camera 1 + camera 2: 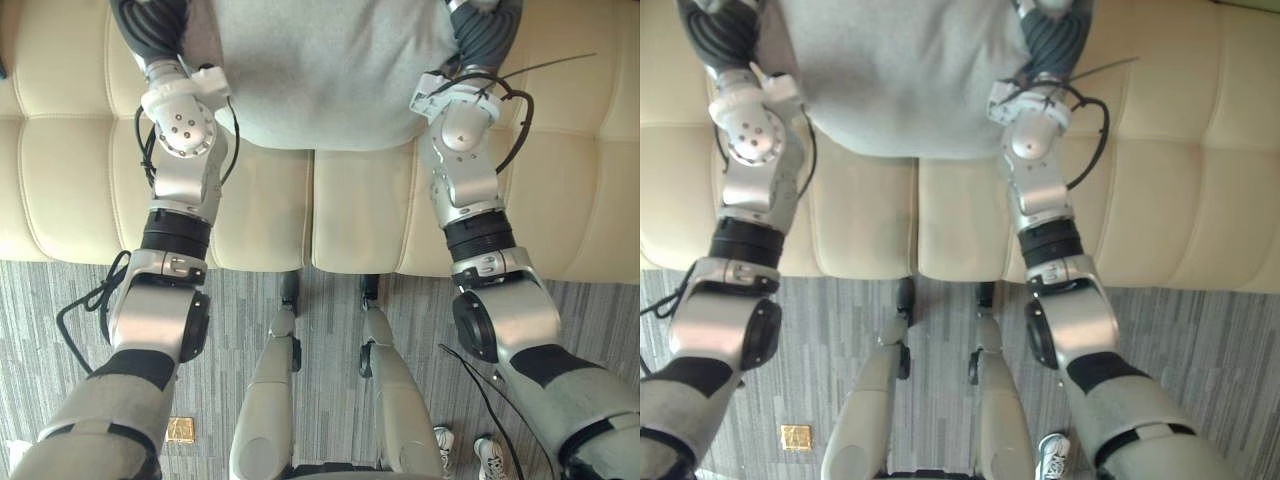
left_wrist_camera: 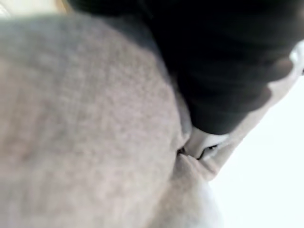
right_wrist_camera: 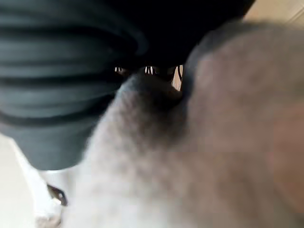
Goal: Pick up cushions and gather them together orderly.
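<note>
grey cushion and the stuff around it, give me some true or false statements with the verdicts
The grey cushion lies on the cream sofa. True.
The left hand and the right hand are at opposite sides of the cushion. True.
The small gold square lies on the sofa. False: it lies on the carpet.
The carpet is plain red. False: it is grey and striped.

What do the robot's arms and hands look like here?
The left arm and right arm are silver-grey rounded shells, each with a black ribbed ring and a black joint disc; grey fabric with dark bands covers the nearer part. Black cables loop beside each wrist. The left hand and right hand show dark ribbed covers.
</note>
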